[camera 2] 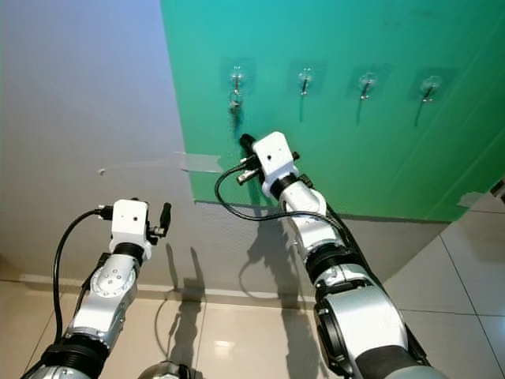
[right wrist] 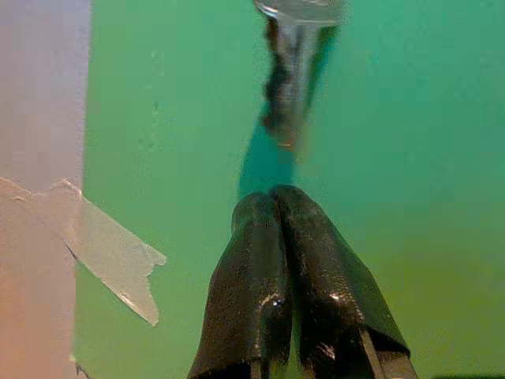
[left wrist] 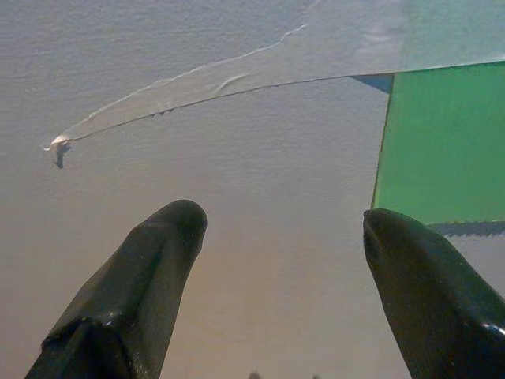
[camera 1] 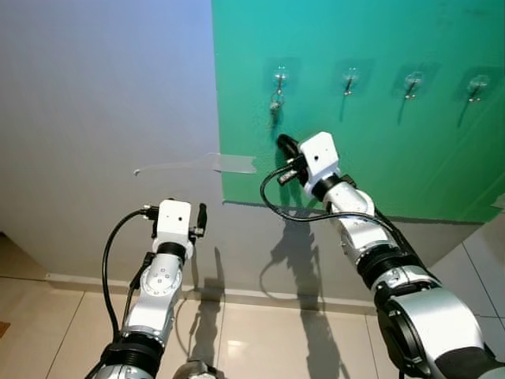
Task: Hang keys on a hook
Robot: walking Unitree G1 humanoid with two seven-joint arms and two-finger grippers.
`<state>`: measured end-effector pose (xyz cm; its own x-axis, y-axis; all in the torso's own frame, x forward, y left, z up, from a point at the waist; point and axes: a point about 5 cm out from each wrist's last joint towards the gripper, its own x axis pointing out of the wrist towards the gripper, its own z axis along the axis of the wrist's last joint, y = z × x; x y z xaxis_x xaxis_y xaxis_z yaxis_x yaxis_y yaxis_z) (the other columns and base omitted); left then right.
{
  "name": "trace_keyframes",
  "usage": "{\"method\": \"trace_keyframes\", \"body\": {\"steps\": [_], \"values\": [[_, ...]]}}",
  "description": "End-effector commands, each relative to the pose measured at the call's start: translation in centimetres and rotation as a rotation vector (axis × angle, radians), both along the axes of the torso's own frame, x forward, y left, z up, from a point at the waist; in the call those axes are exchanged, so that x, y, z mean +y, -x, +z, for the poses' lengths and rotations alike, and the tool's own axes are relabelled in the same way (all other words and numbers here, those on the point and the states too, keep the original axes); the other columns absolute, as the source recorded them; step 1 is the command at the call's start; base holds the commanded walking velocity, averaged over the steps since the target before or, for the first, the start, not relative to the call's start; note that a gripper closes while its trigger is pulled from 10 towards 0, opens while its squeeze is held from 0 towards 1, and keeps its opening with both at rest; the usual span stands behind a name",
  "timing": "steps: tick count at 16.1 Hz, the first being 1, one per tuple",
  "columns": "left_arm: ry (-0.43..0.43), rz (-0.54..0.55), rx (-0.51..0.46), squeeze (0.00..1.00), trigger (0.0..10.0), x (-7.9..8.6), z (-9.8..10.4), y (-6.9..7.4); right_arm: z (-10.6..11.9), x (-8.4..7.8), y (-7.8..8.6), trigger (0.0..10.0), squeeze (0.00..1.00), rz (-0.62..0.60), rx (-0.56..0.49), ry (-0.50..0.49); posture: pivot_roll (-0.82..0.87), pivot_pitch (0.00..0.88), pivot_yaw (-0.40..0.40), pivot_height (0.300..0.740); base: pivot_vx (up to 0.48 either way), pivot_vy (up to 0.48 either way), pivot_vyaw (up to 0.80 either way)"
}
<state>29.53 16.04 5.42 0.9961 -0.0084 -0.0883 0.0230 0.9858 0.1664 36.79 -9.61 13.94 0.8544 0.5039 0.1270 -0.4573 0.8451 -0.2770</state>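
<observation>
Keys (camera 1: 275,105): hanging on leftmost of 4 hooks (camera 1: 279,78), upper centre, green sheet (camera 1: 379,47). Right hand (camera 1: 282,142): clenched, empty, just below keys. Left hand (camera 1: 200,217): released, lower left, facing grey wall (camera 1: 102,95).

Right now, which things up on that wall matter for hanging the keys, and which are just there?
Part of the job: keys hanging on the leftmost hook; right gripper just below them.

Just there: three other hooks; strip of tape; green sheet; left gripper.
</observation>
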Motion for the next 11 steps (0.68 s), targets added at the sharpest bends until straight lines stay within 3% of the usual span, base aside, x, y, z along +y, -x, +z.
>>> {"method": "trace_keyframes", "body": {"steps": [1, 5, 6, 7, 9, 11], "values": [[0.003, -0.010, -0.001, 0.00, 10.0, -0.3, 0.1, 0.1, 0.2, -0.2, -0.3, 10.0, 0.00, -0.005, 0.006, 0.028, 0.02, 0.000, -0.019, 0.740, 0.000, 0.000, 0.00], [0.009, -0.007, 0.001, 0.00, 10.0, -0.4, 0.1, -0.1, -0.8, -1.0, -0.3, 10.0, 0.00, -0.076, 0.071, 0.023, 0.02, 0.000, -0.020, 0.740, 0.000, 0.000, 0.00], [0.006, -0.011, 0.019, 0.00, 10.0, -0.3, -0.1, -0.4, -2.0, -1.9, -0.2, 10.0, 0.00, -0.160, 0.150, -0.003, 0.01, 0.000, -0.015, 0.740, 0.000, 0.000, 0.00], [0.005, -0.014, 0.024, 0.00, 10.0, -0.3, -0.1, -0.5, -2.4, -2.0, -0.1, 10.0, 0.00, -0.170, 0.184, -0.036, 0.00, 0.000, -0.013, 0.740, 0.000, 0.000, 0.00], [0.001, -0.018, 0.020, 0.00, 10.0, -0.4, 0.2, -1.0, -2.7, -2.2, 0.1, 10.0, 0.00, -0.193, 0.219, -0.120, -0.01, 0.000, -0.005, 0.740, 0.000, 0.000, 0.00], [0.033, -0.043, 0.028, 0.00, 10.0, -0.7, 0.4, -1.6, -3.1, -1.9, 0.5, 10.0, 0.00, -0.191, 0.198, -0.089, -0.03, 0.000, 0.016, 0.740, 0.000, 0.000, 0.00]]}}
